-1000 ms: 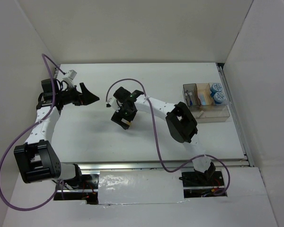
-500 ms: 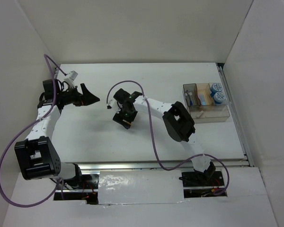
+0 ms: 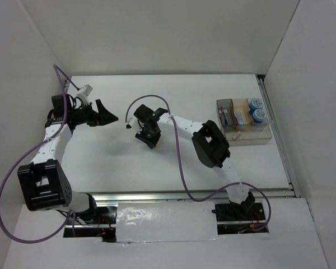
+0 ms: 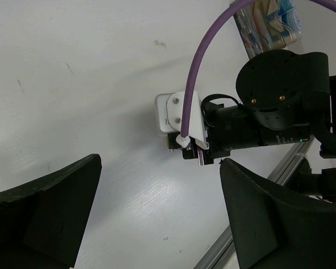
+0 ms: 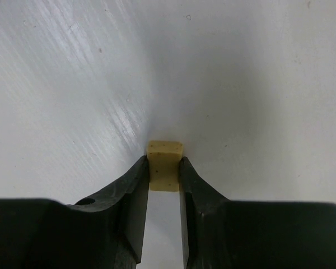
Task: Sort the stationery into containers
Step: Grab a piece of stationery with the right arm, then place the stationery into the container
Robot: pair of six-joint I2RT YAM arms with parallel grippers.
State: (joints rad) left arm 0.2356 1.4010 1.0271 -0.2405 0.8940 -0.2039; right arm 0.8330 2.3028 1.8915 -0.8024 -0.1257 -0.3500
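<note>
- Right, top external: right gripper [image 3: 147,137] out at mid-table, pointing down, closed round something too small to name from up here.
- Left gripper [image 3: 109,116] off to the left, well apart from the right one, spread wide, holding nothing.
- Clear tray [image 3: 252,138] at the far right of the table [image 3: 101,162], well apart from both grippers. Holds two blue-white rolls [image 3: 256,104] in the back-right compartment, with the smoky-grey section [image 3: 224,106] at its left end. Other contents too small to name.
- Left wrist: black fingers [image 4: 50,213] wide apart with only bare table between. Looks across at the right arm [image 4: 269,117], with a corner of the tray at the top edge.
- Right wrist: pinches the tan cube [image 5: 165,158] between both fingers [image 5: 133,193], touching two opposite flat sides, roughly centred.
- Cannot tell whether resting on the table or just off it.
- Handling, judged only: probably light, a little soft like an eraser, matte so not slippery, not fragile.
- Small enough to twist or pop out if squeezed off-centre.
- Best taken on the flat parallel sides, centred, as now. Needs only a moderate squeeze.
- Likely bound for one of the tray's compartments.
</note>
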